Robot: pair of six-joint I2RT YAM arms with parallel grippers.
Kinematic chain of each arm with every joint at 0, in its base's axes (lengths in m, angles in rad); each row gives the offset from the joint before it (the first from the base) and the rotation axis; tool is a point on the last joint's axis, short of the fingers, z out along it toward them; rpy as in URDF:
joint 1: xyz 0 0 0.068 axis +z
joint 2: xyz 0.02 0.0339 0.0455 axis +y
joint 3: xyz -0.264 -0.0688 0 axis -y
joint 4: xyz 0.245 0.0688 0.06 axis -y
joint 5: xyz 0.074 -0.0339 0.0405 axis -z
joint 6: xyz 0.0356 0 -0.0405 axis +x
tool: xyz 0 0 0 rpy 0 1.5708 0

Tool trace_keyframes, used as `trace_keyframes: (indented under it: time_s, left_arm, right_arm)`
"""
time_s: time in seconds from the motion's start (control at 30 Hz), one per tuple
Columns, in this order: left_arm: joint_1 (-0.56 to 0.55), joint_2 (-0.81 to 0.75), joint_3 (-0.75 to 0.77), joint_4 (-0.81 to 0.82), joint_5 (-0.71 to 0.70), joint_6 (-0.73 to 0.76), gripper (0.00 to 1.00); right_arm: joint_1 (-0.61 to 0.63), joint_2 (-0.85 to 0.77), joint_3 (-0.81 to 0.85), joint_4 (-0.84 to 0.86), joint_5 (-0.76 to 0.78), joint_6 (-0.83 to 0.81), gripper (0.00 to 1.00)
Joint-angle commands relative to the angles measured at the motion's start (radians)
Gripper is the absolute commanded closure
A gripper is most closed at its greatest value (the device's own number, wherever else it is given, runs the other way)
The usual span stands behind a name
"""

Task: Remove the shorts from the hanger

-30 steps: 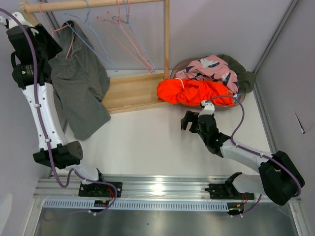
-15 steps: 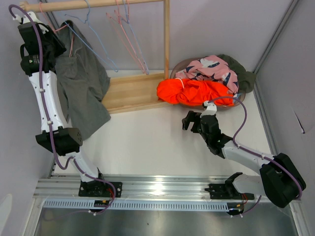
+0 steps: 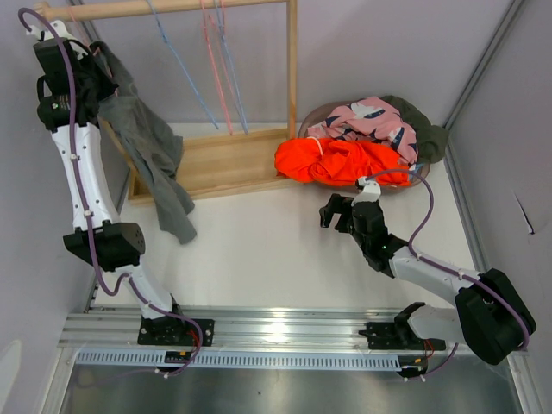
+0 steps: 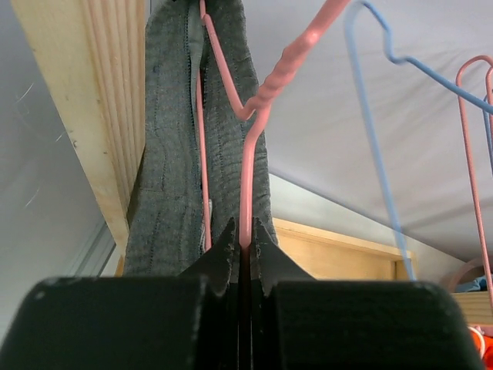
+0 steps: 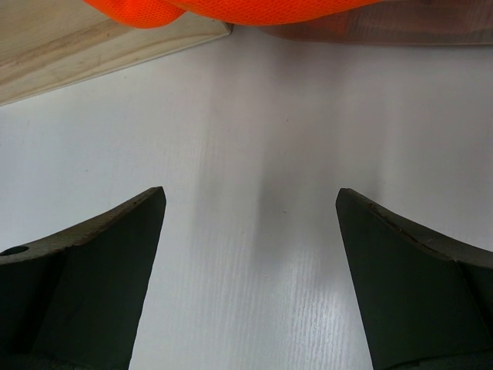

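Grey shorts (image 3: 147, 147) hang from a pink wire hanger (image 4: 246, 177) at the left end of the wooden rail (image 3: 172, 9). In the left wrist view the grey fabric (image 4: 166, 154) drapes over the wire just beyond the fingertips. My left gripper (image 3: 90, 73) (image 4: 245, 231) is raised to the rail and shut on the pink hanger's wire. My right gripper (image 3: 332, 211) (image 5: 250, 208) stands open low over the white table, nothing between its fingers. Orange shorts (image 3: 341, 159) (image 5: 231, 9), pink floral shorts (image 3: 366, 121) and dark olive shorts (image 3: 427, 134) lie piled at the back right.
A blue hanger (image 3: 185, 69) and bare pink hangers (image 3: 217, 69) hang from the rail. The rack's wooden base (image 3: 233, 159) lies under them, its upright post (image 3: 293, 60) to the right. A brown basket (image 3: 312, 116) holds the pile. Walls close in left and right.
My left gripper has come down a little and shut on the pink hanger's wire. The grey shorts' lower end has swung right and bunched narrower. The bare hangers have swung. The right arm has barely moved.
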Motion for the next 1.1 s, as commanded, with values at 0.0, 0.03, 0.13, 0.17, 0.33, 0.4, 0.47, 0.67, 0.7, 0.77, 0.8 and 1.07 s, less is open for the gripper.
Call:
trace_keyframes:
  time_s: [0.0,0.03,0.13,0.17,0.33,0.4,0.47,0.67,0.7,0.77,0.8,1.07]
  left_arm:
    - [-0.022,-0.085,0.025,0.02,0.012,-0.026,1.0]
    - [-0.03,-0.097,0.025,0.02,0.012,-0.026,1.0]
    - [-0.068,-0.155,0.028,0.023,0.007,-0.029,1.0]
    - [-0.078,-0.169,0.03,0.023,0.006,-0.03,1.0]
    - [-0.134,-0.275,-0.005,0.02,-0.026,-0.024,1.0]
    - [-0.134,-0.307,-0.053,0.029,-0.017,-0.035,1.0]
    - [-0.137,-0.347,-0.073,0.041,0.009,-0.047,1.0]
    - [-0.153,-0.419,-0.193,0.071,0.04,-0.058,1.0]
    - [-0.153,-0.428,-0.205,0.08,0.046,-0.058,1.0]
    - [-0.153,-0.445,-0.233,0.077,0.049,-0.059,1.0]
    - [-0.153,-0.453,-0.237,0.081,0.058,-0.059,1.0]
    - [-0.153,-0.516,-0.277,0.075,0.109,-0.075,1.0]
  right_arm:
    - [-0.005,-0.025,0.001,0.042,-0.004,0.008,0.01]
    - [-0.002,-0.027,-0.002,0.047,-0.004,0.007,0.01]
    - [0.004,-0.039,-0.011,0.065,-0.011,-0.007,0.0]
    - [0.017,-0.042,-0.008,0.067,-0.027,-0.028,0.01]
    - [0.179,-0.074,0.18,-0.085,0.053,-0.093,0.01]
    - [0.296,-0.083,0.308,-0.107,0.082,-0.125,0.01]
    - [0.419,-0.059,0.416,-0.13,0.104,-0.171,0.01]
    - [0.638,0.227,0.928,-0.203,0.09,-0.283,0.01]
    - [0.681,0.273,0.988,-0.214,0.079,-0.313,0.01]
    - [0.716,0.405,1.168,-0.229,0.076,-0.338,0.01]
    - [0.73,0.45,1.229,-0.252,0.075,-0.346,0.0]
    - [0.765,0.772,1.625,-0.302,0.048,-0.303,0.01]
